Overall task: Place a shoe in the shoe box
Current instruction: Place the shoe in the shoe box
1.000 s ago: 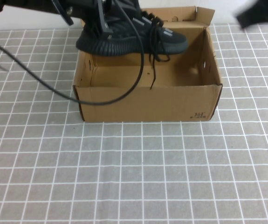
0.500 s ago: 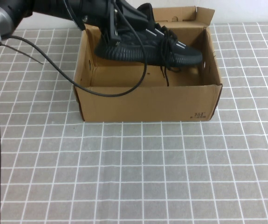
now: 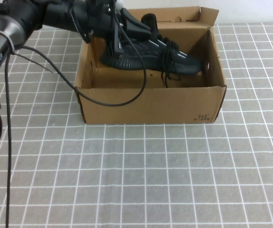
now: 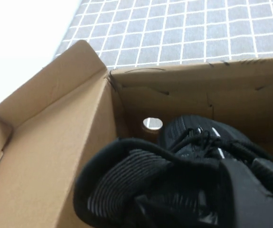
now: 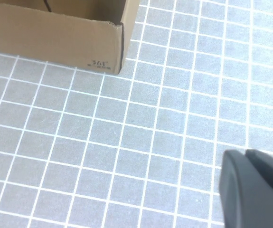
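The left gripper (image 3: 119, 31) reaches in over the left wall of the open brown cardboard shoe box (image 3: 150, 102), jaws clamped on the heel end of the black knit lace-up shoe (image 3: 150, 54) with white stripes. The shoe hangs inside the box, toe toward its right wall, seemingly just above the floor. A black cable (image 3: 112, 102) drapes over the front wall. The box stands on the grey gridded bench (image 3: 141, 180). The right gripper (image 5: 252, 190) hovers over bare bench right of the box; its jaws are shut on nothing.

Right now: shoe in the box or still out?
Partly in. The shoe hangs inside the shoe box walls, toe lower, held at the heel by the left gripper. Right gripper is off over the table.
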